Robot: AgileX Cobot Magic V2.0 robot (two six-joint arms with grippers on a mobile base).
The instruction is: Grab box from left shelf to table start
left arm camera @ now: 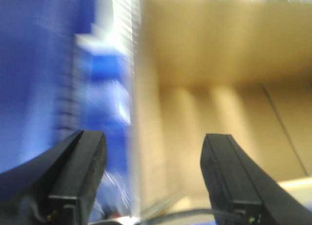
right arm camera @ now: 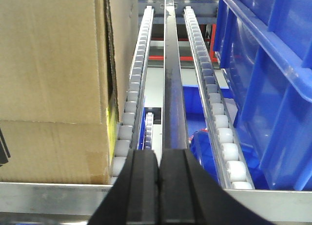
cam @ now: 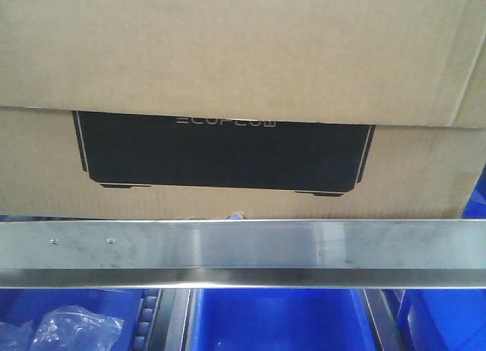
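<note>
The box (cam: 243, 62) sits on the left shelf (cam: 243, 245), right behind the steel front rail, resting on the rollers (right arm camera: 131, 108) — blue bins (cam: 281, 320) below it. The left gripper (left arm camera: 152, 142) is spread wide, nothing between its fingers, with the carton's side blurred ahead. The right gripper (right arm camera: 159, 159) is pressed closed on nothing — just off the box's corner.

One marking can be read: pale lettering (cam: 226, 123), faint and blurred, roughly "ECOFLOW", along the top of the black panel (cam: 224, 157) on the box (cam: 243, 55). The box sits left of the right gripper (right arm camera: 159, 156), and no writing shows on that side.
</note>
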